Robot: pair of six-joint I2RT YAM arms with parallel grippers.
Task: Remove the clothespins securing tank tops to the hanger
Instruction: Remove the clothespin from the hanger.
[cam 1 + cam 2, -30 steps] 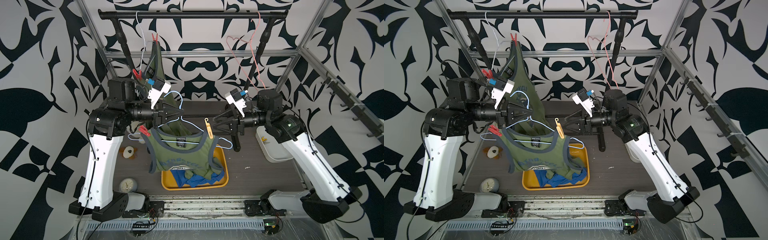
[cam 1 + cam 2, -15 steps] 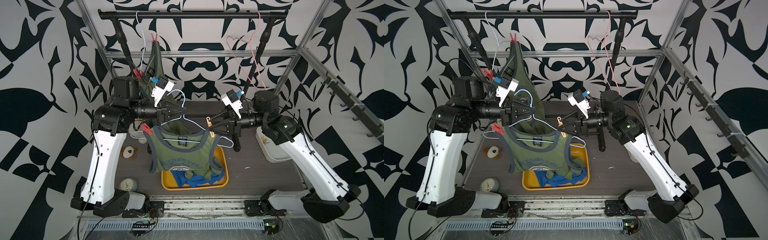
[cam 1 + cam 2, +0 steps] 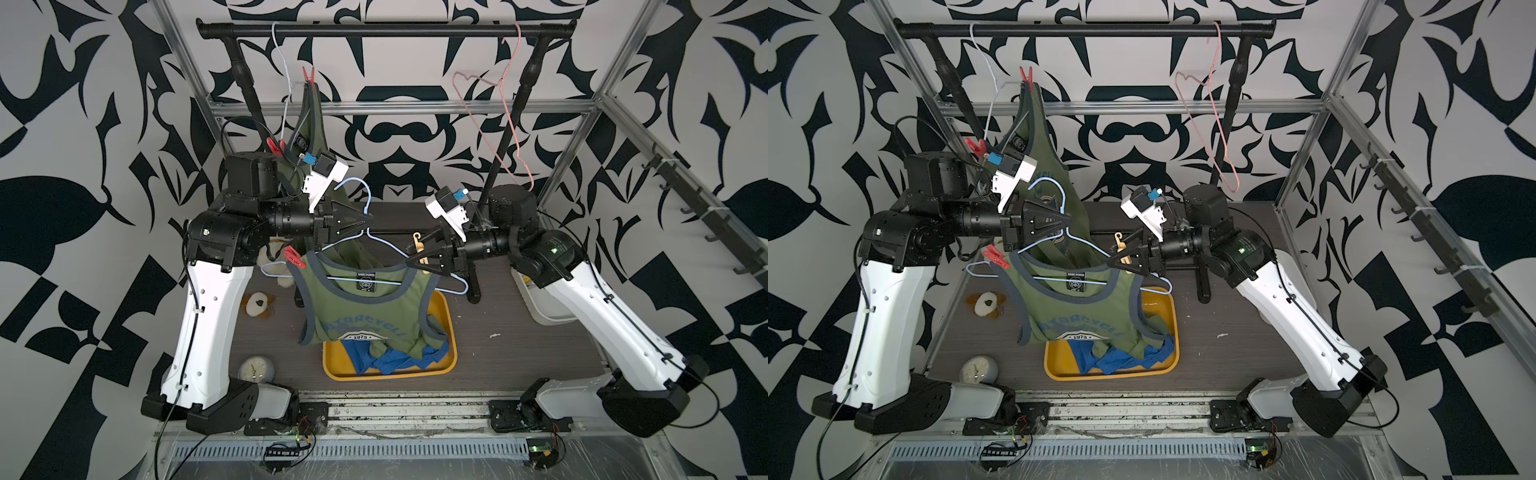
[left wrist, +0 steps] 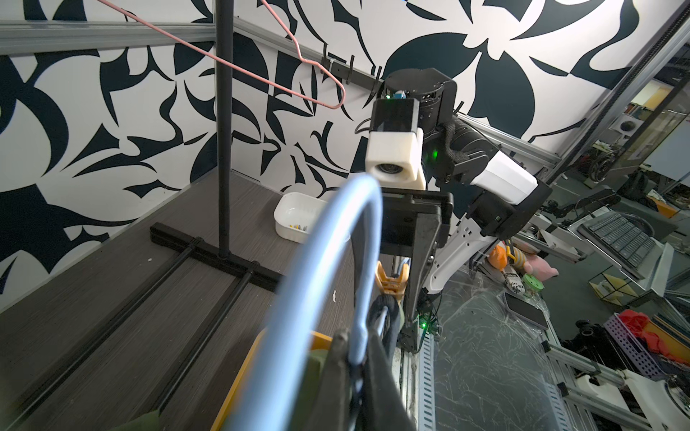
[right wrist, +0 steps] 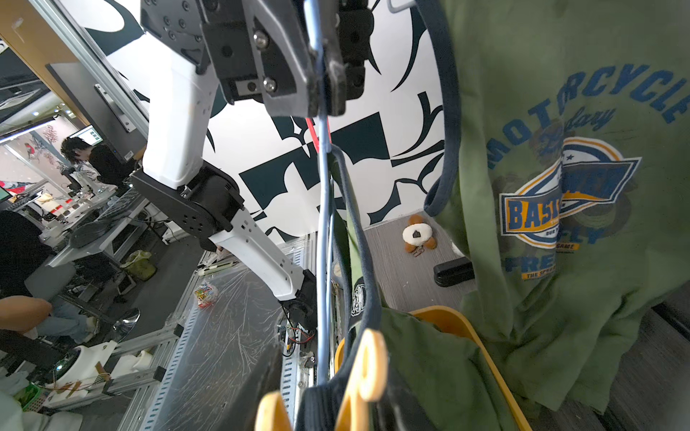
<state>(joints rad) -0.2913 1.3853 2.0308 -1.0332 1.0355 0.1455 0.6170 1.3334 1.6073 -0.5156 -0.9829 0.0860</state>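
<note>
Pinching the yellow clothespin (image 3: 419,245) that clips the green tank top (image 3: 365,316) to the blue hanger (image 3: 355,179) needs both tails squeezed, then a pull off. The right end effector (image 3: 411,259) reaches in level, jaws each side; I cannot tell if they press. The left end effector (image 3: 368,220), shut, holds the hanger's neck.

Tank top (image 3: 365,307) matt cloth, red clothespin (image 3: 294,257) & tray (image 3: 390,372) glossy plastic, hanger (image 4: 321,253) smooth coated wire, table (image 3: 519,353) matt w/ wood grain.

We're seeing a yellow tray (image 3: 374,375) sitting centrally, small clock (image 3: 254,369) and plush toy (image 3: 258,305) lying leftward, white bin (image 4: 289,225) sitting rightward.
</note>
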